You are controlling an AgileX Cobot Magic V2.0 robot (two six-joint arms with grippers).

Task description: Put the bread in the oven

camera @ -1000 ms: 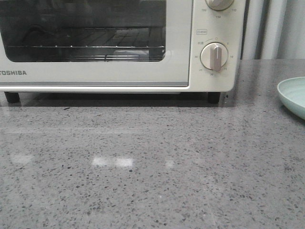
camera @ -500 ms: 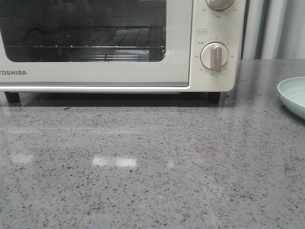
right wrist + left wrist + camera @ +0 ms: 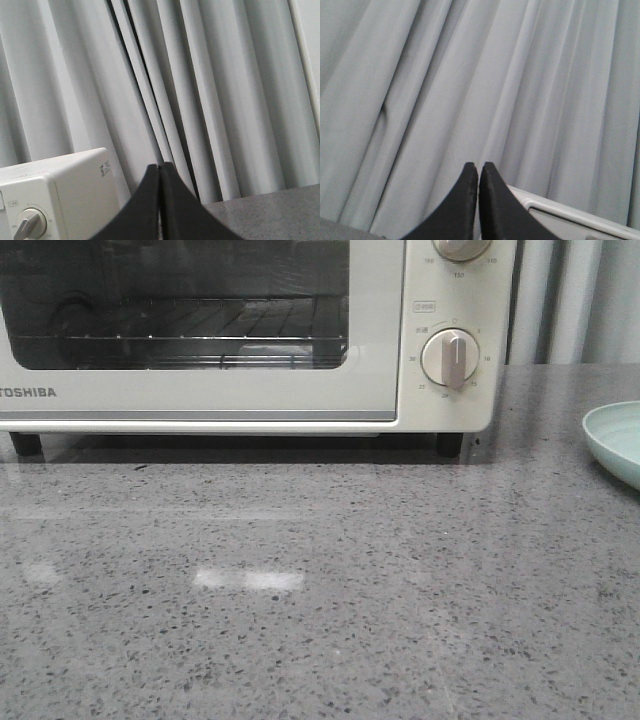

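Bread is nowhere in any of my three views, so I cannot say where it lies. The counter (image 3: 320,590), grey speckled stone, is the biggest thing I see. The oven (image 3: 250,340) stands along its far edge toward the far left corner, door shut, with only the wire rack (image 3: 180,345) visible through the glass, nothing resting on it. Behind hangs a pale curtain (image 3: 470,75). At the counter's right edge sits a pale green bowl (image 3: 615,440), cut off by the frame; the part I can see holds nothing. Smaller still, the lower dial (image 3: 450,358) points straight up.

My left gripper (image 3: 478,172) has its fingertips pressed together on nothing, aimed at the curtain. My right gripper (image 3: 159,172) is likewise closed and empty, raised beside the oven's dial side.

The risk I judge biggest: I would be reaching for bread unseen and could knock the bowl off the right edge. The door is also still shut, so carrying bread forward would only bump the glass.
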